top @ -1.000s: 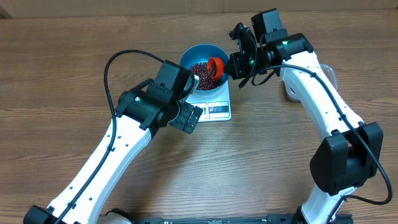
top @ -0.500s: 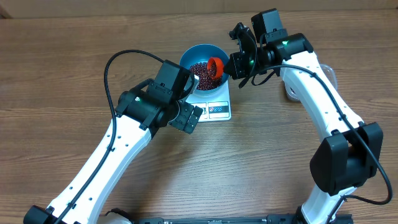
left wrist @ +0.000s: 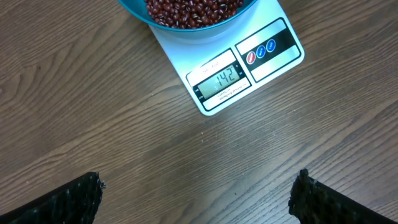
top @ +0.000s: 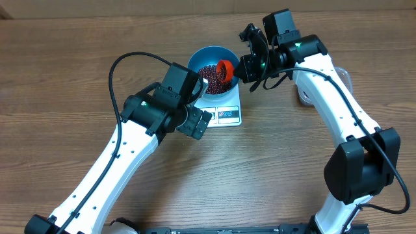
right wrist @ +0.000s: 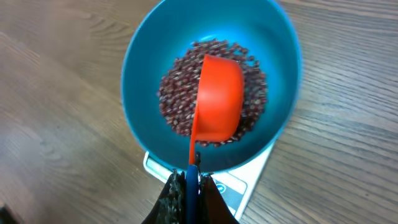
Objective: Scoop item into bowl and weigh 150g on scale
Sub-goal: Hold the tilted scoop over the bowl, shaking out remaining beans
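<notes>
A brown wood-grain counter (top: 65, 65) fills your view, with both white arms reaching in toward its far middle. There you have the small flat white rectangular kitchen scale (top: 227, 112), and the round deep blue bowl (top: 201, 55) sits on its platform, covering the end away from the display. The heap of small dark red-brown beans (top: 209, 73) lies in the bottom of the bowl; the blue walls above the heap are bare.

Your right tool (top: 250, 65) hangs at the bowl's right rim, its fingers pressed together on the thin handle of an orange plastic scoop (top: 225, 67). From the right wrist camera, the handle runs up from the pinched fingertips (right wrist: 189, 186) to the orange cup (right wrist: 219, 99), which is over the beans (right wrist: 180, 106) inside the bowl (right wrist: 143, 81), tipped so that its rounded outer wall faces the camera. You cannot tell from these views whether the cup touches the heap.

Your left tool (top: 195, 120) hovers over bare counter just beside the scale's display end, on its left. Its two dark fingers (left wrist: 68, 202) are spread wide at the bottom corners of the left wrist view, with nothing between them. That same view looks down on the scale (left wrist: 273, 62): its grey display window (left wrist: 219, 79) reads 142, and a small panel with round buttons sits next to it.

A clear plastic tub (top: 346, 77) peeks out behind your right arm, well apart from the scale.
</notes>
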You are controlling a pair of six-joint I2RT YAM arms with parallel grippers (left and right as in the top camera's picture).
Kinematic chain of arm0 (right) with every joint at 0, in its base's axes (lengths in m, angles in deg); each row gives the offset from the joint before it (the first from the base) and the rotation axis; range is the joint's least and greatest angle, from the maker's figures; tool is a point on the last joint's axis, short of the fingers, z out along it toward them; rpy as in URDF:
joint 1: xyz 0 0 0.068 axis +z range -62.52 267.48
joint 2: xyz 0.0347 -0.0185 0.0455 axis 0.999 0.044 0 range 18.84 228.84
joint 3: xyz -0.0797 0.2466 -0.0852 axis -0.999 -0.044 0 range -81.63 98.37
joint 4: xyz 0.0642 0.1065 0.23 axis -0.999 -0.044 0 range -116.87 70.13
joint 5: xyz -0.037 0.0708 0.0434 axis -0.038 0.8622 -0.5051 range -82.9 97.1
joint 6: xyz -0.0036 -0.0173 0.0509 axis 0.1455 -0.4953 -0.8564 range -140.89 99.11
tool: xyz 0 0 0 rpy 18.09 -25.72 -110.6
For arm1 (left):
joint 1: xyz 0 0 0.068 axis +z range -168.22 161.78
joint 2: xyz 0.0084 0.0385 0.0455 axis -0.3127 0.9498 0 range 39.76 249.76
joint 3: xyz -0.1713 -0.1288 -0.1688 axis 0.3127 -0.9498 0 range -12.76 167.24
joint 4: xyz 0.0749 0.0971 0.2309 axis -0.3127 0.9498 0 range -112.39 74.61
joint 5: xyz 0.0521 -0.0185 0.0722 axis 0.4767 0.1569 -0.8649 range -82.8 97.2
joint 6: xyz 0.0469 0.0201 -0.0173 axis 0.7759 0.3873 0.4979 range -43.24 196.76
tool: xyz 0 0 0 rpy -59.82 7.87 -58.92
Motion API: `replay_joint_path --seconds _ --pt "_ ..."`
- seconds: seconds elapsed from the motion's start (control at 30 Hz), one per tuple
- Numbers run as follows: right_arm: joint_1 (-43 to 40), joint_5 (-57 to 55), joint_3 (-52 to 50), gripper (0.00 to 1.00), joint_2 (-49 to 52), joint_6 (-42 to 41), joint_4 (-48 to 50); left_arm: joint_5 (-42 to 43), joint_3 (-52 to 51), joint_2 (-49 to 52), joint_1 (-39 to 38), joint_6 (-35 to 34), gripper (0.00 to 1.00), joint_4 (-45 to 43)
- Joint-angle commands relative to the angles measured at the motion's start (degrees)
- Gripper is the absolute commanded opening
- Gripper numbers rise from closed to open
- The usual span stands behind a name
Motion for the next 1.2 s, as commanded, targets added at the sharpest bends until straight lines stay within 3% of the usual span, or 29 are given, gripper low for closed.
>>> replay_joint_path --seconds 0.0,0.13,1.03,1.17 --pt "0.42 4.7 1.95 0.04 -2.6 7.54 -0.46 0.66 -0.24 -0.68 -0.02 0.9 1.0 -0.07" --pt "0.39 -0.9 1.95 0.04 -2.6 0.35 1.36 0.66 -0.24 -0.68 -0.02 0.9 0.99 -0.07" --pt "0.39 -0.37 1.95 0.04 -2.6 -0.48 1.2 0.66 -0.24 -0.68 -0.02 0.9 1.0 -0.07" --pt "0.39 4.46 1.95 0.04 -2.6 5.14 0.55 0.66 -0.24 -0.68 -0.02 0.9 1.0 -0.07"
